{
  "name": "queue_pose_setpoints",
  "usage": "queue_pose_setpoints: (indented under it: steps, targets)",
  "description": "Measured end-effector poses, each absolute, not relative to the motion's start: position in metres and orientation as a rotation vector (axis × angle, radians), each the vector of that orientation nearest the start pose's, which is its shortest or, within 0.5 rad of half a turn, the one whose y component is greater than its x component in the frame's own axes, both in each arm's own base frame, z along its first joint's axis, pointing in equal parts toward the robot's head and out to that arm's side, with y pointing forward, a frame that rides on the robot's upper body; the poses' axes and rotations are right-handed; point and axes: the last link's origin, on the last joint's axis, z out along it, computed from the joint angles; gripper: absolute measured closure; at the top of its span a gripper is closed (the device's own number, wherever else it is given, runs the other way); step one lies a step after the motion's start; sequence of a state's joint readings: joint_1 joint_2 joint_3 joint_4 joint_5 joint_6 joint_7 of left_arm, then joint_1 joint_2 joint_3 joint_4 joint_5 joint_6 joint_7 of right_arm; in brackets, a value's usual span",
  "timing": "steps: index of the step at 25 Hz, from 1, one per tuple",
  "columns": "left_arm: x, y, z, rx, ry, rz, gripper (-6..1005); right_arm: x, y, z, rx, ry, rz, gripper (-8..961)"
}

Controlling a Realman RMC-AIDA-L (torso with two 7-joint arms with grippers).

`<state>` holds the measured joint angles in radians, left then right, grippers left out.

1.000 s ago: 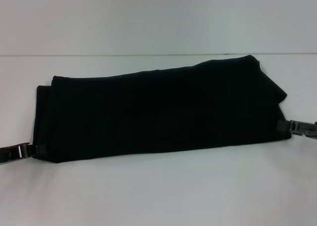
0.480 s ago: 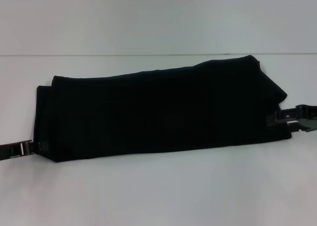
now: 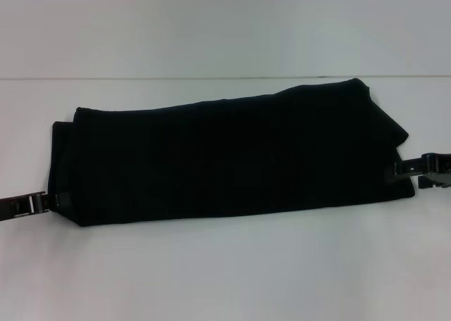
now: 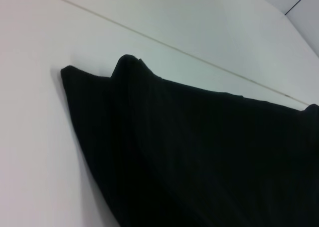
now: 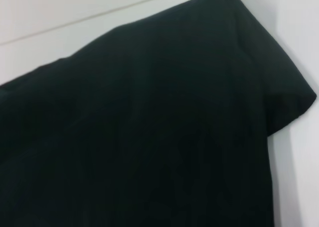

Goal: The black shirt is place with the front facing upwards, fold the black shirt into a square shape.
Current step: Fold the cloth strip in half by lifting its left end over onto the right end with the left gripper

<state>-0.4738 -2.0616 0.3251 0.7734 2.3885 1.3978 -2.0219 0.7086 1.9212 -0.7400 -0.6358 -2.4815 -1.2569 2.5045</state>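
The left gripper (image 3: 51, 200) sits low at the near left end of the black shirt (image 3: 232, 155), its dark fingers slanting down toward the white table (image 3: 225, 279) and reaching in from the left edge of the head view. Its tip meets the shirt's near left corner; the fingers are closed, but whether they are pinching cloth cannot be told, because black fingertips merge with black fabric.

The right gripper (image 3: 405, 169) is at the opposite end, slightly farther from the robot, reaching in from the right edge of the head view. Its tip touches the shirt's right side edge, just below the rounded bulge of folded cloth. Its fingers are open.

Between the two grippers the shirt lies on the table as a long folded band running left to right. The near long edge is fairly straight. The left end shows two stepped layers, one peeking out past the other. The right end is wider and rises toward the far side, ending in a peaked corner.

The left wrist view shows those stepped left-end layers; the right wrist view shows the right end's folded flap. Beyond the shirt, a thin seam (image 3: 141, 77) crosses the table surface.
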Motion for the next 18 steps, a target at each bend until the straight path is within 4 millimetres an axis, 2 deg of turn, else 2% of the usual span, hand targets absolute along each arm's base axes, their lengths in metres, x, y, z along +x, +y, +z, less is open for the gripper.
queue_pose_setpoints:
  steps: [6,18]
  targets:
    - [-0.357,0.319,0.054,-2.073,-1.564,-0.496,992,0.308,0.399,0.044,-2.085,1.675,0.04,36]
    - [-0.356,0.32,0.054,-2.07,-1.564,-0.511,993,0.301,0.403,0.035,-2.108,1.642,0.049,37]
